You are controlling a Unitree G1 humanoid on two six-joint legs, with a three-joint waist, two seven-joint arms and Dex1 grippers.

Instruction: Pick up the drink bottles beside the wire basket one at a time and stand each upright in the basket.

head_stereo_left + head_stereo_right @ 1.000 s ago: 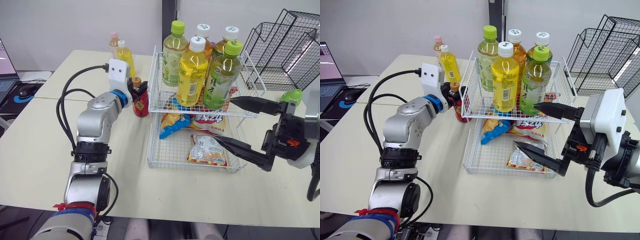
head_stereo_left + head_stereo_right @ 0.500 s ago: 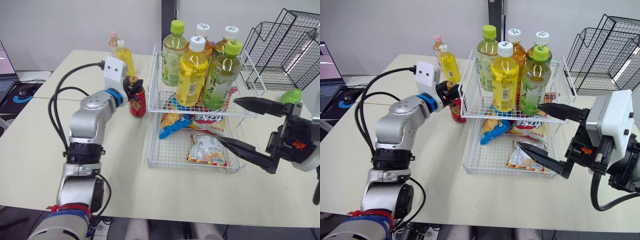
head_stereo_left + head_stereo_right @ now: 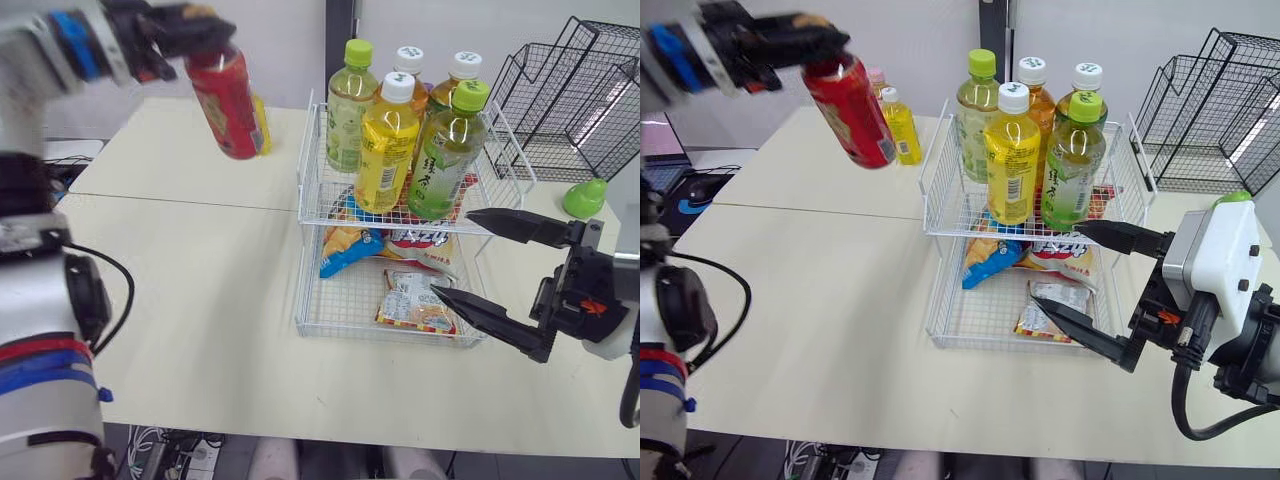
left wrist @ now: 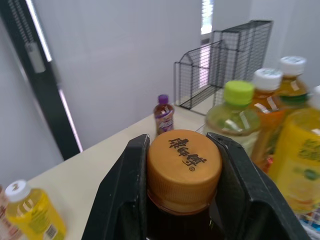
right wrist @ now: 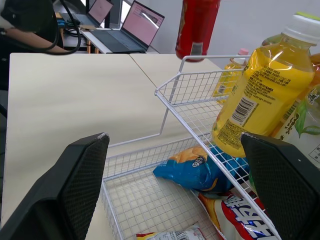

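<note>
Lighting is bright, even, diffuse; faint soft shadow lies beneath the white wire basket (image 3: 308, 180) on the cream bench (image 3: 200, 290). Head views show motion blur on the left tool (image 3: 198, 20) and its red orange-capped bottle (image 3: 225, 105).

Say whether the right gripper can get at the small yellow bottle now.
Probably not: the wire basket with its standing bottles sits between the open right gripper and the small yellow bottle.
</note>
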